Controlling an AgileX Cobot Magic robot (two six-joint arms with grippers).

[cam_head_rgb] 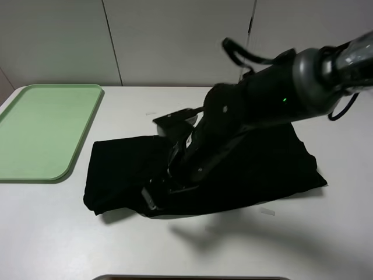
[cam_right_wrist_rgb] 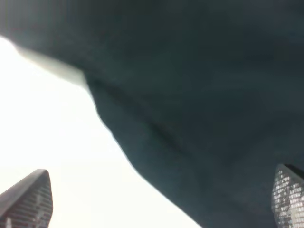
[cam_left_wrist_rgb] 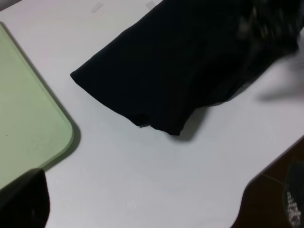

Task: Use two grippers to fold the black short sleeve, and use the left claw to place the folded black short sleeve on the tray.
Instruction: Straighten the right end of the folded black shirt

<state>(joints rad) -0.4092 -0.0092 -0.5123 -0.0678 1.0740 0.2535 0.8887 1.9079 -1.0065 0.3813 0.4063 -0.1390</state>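
Exterior high: the shirt (cam_head_rgb: pixel 122 169) lies across the middle of the frame on the table (cam_head_rgb: pixel 70 239). Its lower edge is bunched, so I judge it partly folded. It lies apart from the tray (cam_head_rgb: pixel 41 131) at the left edge, with a strip of bare table between them. The right arm (cam_head_rgb: pixel 262 99) reaches in from the upper right and down over the cloth. The right gripper (cam_head_rgb: pixel 158 193) sits low at the shirt's lower-middle edge, probably passing over that edge on its way to take the shirt for a fold. It is black on black — whether it touches cloth I cannot tell here, and the arm hides much of the shirt's centre. Only one arm shows in this view.

Left wrist: a folded end of the shirt (cam_left_wrist_rgb: pixel 190 71) and a rounded corner of the tray (cam_left_wrist_rgb: pixel 28 118) lie apart. Of the left gripper (cam_left_wrist_rgb: pixel 23 202) both fingers show, one at each lower corner of the frame. Nothing lies in it, and I take it as spread wide, held off near the tray until the fold is made.

Right wrist: two fingertips (cam_right_wrist_rgb: pixel 28 199) stand far apart — this gripper is fully spread with nothing pinched. The shirt's blurred edge is just ahead.
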